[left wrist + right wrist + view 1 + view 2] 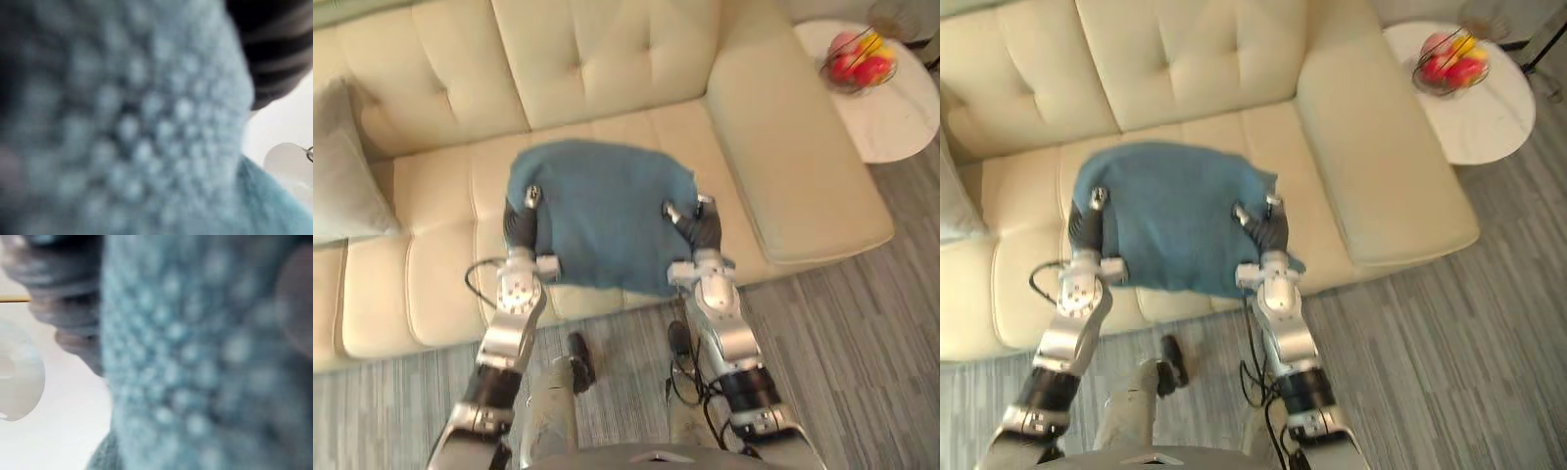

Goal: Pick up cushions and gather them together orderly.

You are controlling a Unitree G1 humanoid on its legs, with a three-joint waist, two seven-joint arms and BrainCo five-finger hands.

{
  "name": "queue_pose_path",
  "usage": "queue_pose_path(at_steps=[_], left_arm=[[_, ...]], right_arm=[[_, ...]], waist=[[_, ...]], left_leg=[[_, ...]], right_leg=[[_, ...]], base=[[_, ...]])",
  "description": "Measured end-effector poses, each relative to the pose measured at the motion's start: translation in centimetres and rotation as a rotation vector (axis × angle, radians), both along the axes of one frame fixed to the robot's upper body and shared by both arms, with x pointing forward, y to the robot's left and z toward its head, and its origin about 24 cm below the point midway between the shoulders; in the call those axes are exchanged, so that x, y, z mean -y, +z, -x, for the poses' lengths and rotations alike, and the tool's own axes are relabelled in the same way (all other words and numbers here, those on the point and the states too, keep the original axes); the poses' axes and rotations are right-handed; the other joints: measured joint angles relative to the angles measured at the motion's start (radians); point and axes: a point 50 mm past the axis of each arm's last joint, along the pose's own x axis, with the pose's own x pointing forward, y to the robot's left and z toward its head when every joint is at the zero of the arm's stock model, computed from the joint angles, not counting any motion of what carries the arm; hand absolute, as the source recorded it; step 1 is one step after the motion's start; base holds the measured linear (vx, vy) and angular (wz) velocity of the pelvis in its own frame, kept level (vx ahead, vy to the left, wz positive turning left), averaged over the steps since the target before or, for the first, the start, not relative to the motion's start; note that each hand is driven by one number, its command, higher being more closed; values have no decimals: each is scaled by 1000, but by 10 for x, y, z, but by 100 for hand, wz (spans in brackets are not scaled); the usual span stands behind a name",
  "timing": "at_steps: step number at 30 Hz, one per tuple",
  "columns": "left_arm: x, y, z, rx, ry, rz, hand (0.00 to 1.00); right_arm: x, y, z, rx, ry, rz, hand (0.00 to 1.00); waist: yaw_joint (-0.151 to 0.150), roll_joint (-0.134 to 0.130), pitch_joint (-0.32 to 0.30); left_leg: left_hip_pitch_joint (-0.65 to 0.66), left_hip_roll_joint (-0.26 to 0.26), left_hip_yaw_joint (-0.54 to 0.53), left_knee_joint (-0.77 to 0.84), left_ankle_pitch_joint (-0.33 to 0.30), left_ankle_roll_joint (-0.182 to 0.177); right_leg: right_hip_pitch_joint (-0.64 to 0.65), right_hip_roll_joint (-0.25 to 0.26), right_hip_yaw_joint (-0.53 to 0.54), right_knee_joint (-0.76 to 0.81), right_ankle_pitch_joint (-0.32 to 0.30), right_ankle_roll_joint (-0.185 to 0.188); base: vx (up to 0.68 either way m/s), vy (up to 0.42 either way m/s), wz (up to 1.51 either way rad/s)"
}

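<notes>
Blue cushion is between the two hands, over the seat of the cream sofa. In the left eye view the left hand is at its left edge and the right hand at its right edge. The right eye view shows a grey cushion at the sofa's far left. The left wrist view shows bumpy blue cloth up close. So does the right wrist view. I cannot tell if either hand is open or closed.
</notes>
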Motion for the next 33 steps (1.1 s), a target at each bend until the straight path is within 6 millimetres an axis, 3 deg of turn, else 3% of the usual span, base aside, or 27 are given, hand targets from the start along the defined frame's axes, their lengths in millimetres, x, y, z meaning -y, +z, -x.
queue_pose_path(at_steps=[3, 4, 5, 6, 9, 10, 17, 19, 23, 28, 30, 33], left_arm=[[7, 75, -24, 225, 46, -27, 100], [11, 103, -26, 310, 54, -34, 100], [13, 143, -30, 420, 69, -44, 100], [13, 171, -30, 490, 89, -52, 100], [16, 227, -29, 602, 112, -44, 100], [18, 242, -29, 622, 116, -38, 0], [28, 309, -13, 730, 142, 18, 0], [26, 319, -9, 740, 153, 50, 0], [21, 348, 6, 789, 193, 104, 0], [14, 360, 5, 768, 196, 114, 0], [14, 354, -6, 711, 190, 85, 0], [12, 345, -19, 633, 194, 60, 0]], right_arm=[[-5, 76, -14, 271, -173, 42, 100], [-5, 105, -14, 374, -232, 45, 100], [-7, 146, -11, 512, -296, 46, 100], [-9, 173, -6, 606, -331, 46, 100], [-13, 223, -3, 714, -412, -6, 100], [-12, 235, -4, 716, -438, -32, 0], [-4, 303, 12, 798, -547, -174, 0], [-6, 316, 18, 817, -544, -214, 0], [-1, 347, 34, 855, -478, -339, 0], [11, 360, 18, 762, -384, -323, 0], [13, 356, 4, 703, -368, -273, 0], [9, 347, -12, 626, -349, -225, 0]], waist=[[-1, 1, 21], [0, 2, 48], [1, 2, 69], [2, 1, 79], [-7, 5, 104], [-8, 5, 105], [-4, 21, 125], [-5, 28, 134], [27, 30, 151], [48, 29, 155], [49, 28, 191], [48, 28, 197]], left_leg=[[-79, -18, -18, -43, 60, 0], [-88, -23, -21, -74, 86, 0], [-107, -36, -23, -135, 138, -1], [-125, -42, -24, -179, 173, 0], [-162, -41, -49, -239, 237, -5], [-163, -43, -51, -273, 258, -10], [-190, -57, -86, -465, 382, -35], [-198, -57, -99, -490, 399, -39], [-281, -48, -117, -491, 417, -64], [-437, -30, -147, -492, 446, -94], [-487, -30, -154, -491, 485, -141], [-540, -24, -154, -491, 498, -130]], right_leg=[[-102, -8, -18, 39, 1, -3], [-119, -10, -25, 34, 12, -16], [-155, -13, -32, 16, 35, -26], [-181, -14, -39, -5, 57, -17], [-222, -7, -64, -21, 82, -11], [-235, -4, -72, -24, 83, -13], [-316, 5, -114, -37, 87, -18], [-323, 6, -129, -44, 87, -18], [-365, 14, -165, -99, 110, -27], [-462, 30, -214, -163, 150, -40], [-495, 28, -228, -164, 151, -41], [-541, 34, -243, -162, 151, -41]], base=[[-114, -39, 27], [-126, -37, 26], [-110, -29, 24], [-81, -33, 22], [-53, -49, 15], [-30, -53, 9], [5, -31, 13], [29, -7, 12], [33, 16, 12], [39, 91, 13], [55, 114, 24], [90, 109, 3]])
